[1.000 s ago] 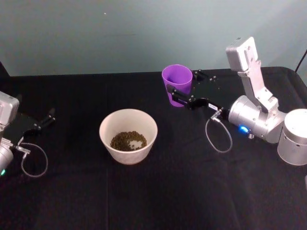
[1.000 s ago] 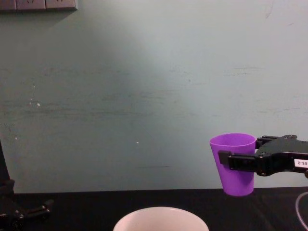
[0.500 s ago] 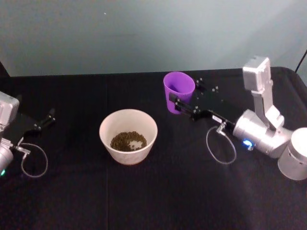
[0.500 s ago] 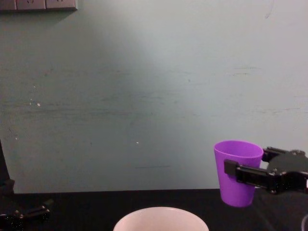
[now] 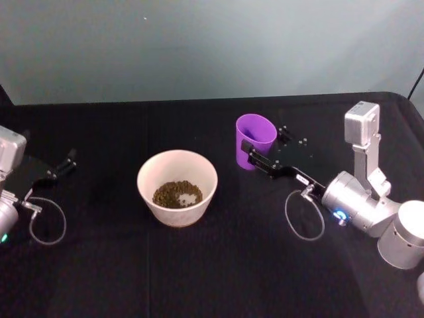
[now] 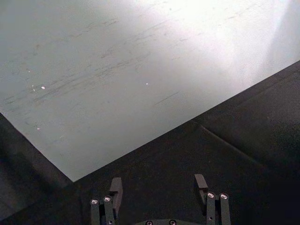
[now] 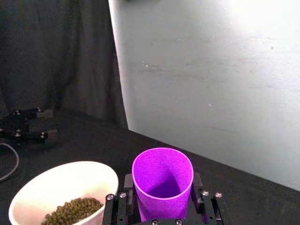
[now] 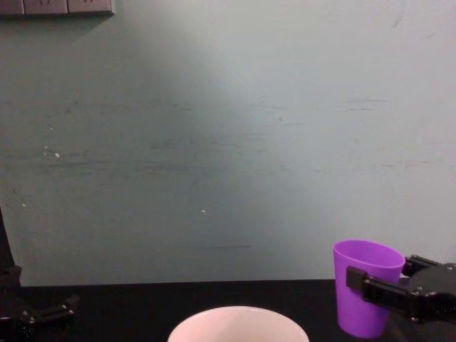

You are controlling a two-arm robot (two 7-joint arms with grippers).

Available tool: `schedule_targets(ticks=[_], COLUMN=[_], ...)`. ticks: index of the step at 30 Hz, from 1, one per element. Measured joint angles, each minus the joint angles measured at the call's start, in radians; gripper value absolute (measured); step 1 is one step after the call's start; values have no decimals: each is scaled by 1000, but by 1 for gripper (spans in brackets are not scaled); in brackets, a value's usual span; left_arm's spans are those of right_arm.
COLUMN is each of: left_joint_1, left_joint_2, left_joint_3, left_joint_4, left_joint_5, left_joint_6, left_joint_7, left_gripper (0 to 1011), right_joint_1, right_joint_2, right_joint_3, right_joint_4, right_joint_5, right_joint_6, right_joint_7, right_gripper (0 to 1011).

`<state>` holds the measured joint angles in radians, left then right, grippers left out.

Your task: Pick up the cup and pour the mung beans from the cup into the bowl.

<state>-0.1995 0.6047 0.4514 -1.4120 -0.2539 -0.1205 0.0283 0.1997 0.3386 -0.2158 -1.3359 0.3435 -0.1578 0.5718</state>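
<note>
Pour looks done: mung beans (image 5: pixel 177 194) sit in the bowl (image 5: pixel 149 173); my right claw (image 5: pixel 254 152) clamps the upright, empty-looking cup (image 5: pixel 255 140), next setting it on the bench (image 5: pixel 218 265); left claw (image 5: pixel 64 163), fingers apart, parked

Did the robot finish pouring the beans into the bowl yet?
The pouring looks done: the mung beans lie in the white bowl, and the purple cup looks empty inside. In hand: the right gripper holds the cup upright beside the bowl, low over the table. Whether it touches the table, I cannot tell. Probably left: letting the cup go. The left gripper rests open, far off to the robot's left.
</note>
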Motion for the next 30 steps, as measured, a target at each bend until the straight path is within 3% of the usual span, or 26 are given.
schedule_targets(ticks=[9,20,30], left_joint_1=[0,0,0], left_joint_2=[0,0,0], left_joint_3=[0,0,0], left_joint_4=[0,0,0], left_joint_5=[0,0,0], left_joint_6=[0,0,0], left_joint_7=[0,0,0], left_gripper=[1000,1000,1000], right_joint_1=[7,25,27], right_joint_2=[17,2,12], right_joint_3=[-38,-74,-93], right_joint_4=[13,61,69], right_joint_5=[-21,-32,-12], right_joint_6=[40,2,6], right_joint_7=[-45,-84,-69], right_gripper=[720,720,720])
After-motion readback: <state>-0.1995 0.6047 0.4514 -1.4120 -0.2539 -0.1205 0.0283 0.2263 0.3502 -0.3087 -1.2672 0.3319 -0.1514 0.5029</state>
